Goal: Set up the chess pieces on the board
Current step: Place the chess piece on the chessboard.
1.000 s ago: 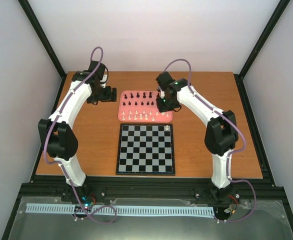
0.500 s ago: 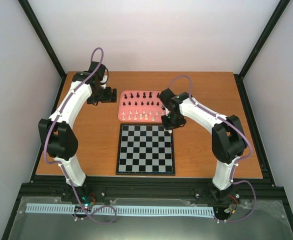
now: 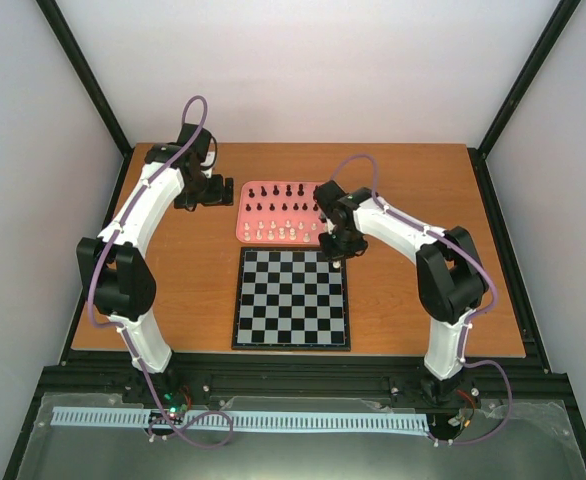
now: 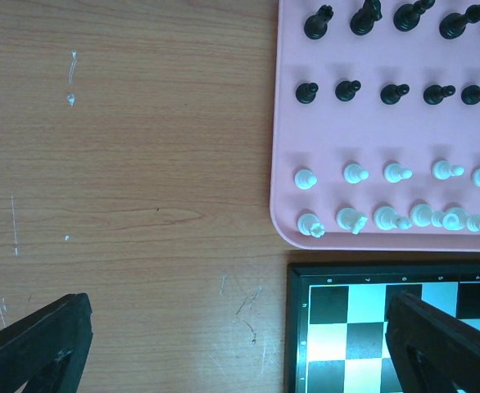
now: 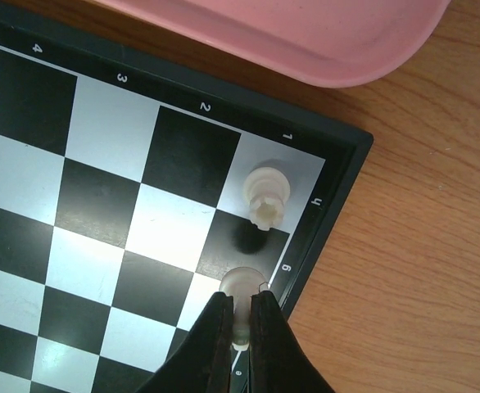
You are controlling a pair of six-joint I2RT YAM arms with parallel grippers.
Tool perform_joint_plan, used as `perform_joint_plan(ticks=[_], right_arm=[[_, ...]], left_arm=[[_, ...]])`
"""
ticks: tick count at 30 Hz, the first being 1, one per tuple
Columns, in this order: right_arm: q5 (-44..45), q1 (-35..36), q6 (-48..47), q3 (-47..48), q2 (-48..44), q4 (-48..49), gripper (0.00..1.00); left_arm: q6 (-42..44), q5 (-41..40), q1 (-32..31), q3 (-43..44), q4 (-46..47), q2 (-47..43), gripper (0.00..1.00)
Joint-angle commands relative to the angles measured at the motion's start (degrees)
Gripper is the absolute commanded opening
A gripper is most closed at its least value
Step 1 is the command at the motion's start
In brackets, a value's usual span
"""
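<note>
1. Board (image 3: pixel 293 298) mostly bare, I can pass; far right corner blocked by corner piece (image 5: pixel 266 195) and right tool (image 5: pixel 240 301) gripping held piece (image 5: pixel 242 281) beside it.
2. Tray (image 3: pixel 240 228) behind board: packed piece rows (image 4: pixel 398 173), tight gaps.
3. Desk (image 3: pixel 173 290) left of board open.

Bright, even lt; edges poss. soft.

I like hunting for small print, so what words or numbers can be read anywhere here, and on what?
"4", "3", "2", "1": white numbers on the board, along its dark border, right wrist view.
"h", "g": seemingly, turned letters down its side border; uncertain.
Border marks in the left wrist view: too blurred to read.
Nothing else readable.
</note>
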Motion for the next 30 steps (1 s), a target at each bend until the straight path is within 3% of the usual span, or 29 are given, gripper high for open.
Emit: perform_joint_plan(ticks=[1,30], right_arm=[[0.63,0.68,-0.02,0.29,1.08,1.0,0.03],[1.21,0.63,-1.17,2.31,4.61,1.69,0.03]], left_arm=[[0.39,0.08,0.01,0.14,0.45,-1.55,1.0],[0.61,-0.41,0.01,0.18,0.35,-1.7,1.0]])
